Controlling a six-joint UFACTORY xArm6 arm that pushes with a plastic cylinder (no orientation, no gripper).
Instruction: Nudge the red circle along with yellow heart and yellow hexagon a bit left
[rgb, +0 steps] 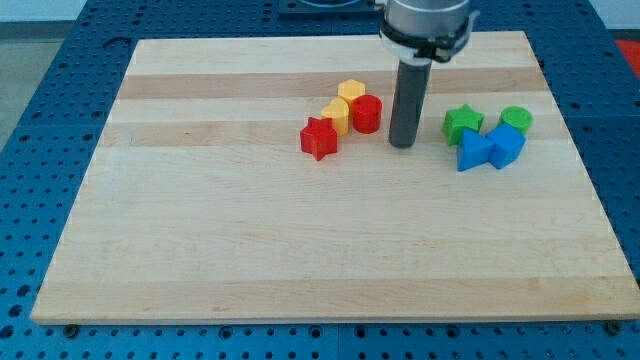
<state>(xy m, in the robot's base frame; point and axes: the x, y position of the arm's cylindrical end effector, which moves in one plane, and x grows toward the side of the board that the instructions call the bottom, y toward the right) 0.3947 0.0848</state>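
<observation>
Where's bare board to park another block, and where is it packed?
Free: everything below the red star to the view's bottom, and the view's left. Crowded: red circle, yellow heart and yellow hexagon bunched just left of my tip; green and blue blocks cluster right.

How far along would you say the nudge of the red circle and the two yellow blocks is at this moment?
Done: my tip stands just off the view's right of the red circle, apart from it. In hand: closing that gap. Left: the push itself, with the yellow heart and yellow hexagon bunched against the circle and the red star beside them.
</observation>
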